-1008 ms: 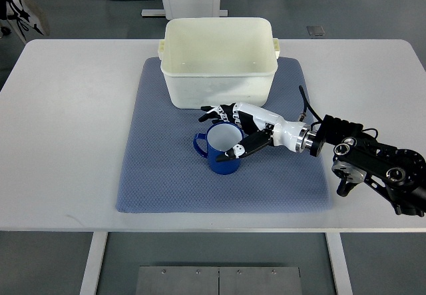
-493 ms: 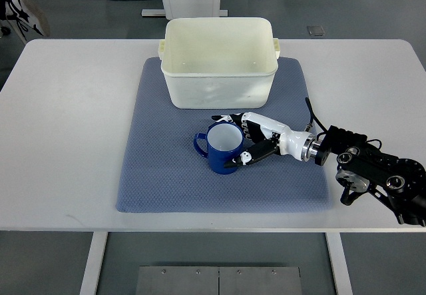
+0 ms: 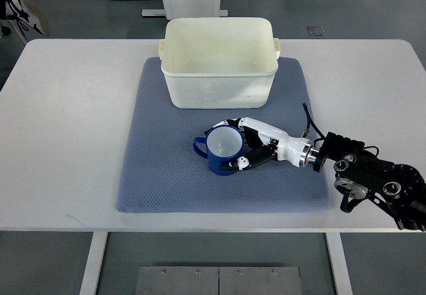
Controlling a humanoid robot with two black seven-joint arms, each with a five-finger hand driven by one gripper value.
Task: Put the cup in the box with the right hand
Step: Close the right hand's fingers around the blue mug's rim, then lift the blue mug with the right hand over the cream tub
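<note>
Since a second ago the right hand has closed in on the cup: fingers that stood spread behind the rim now wrap its right side, thumb curled against the near wall. Looks like a firm grasp, so lift is likely next. Cup has shifted slightly but remains upright on the mat, handle pointing left, just in front of the box, not inside. Box is empty and open-topped. Left hand not in view.

Surface: white desk, blue-grey textured mat carrying box and cup. Room: grey floor, white equipment base beyond the desk's far edge, a shoe at top left.
</note>
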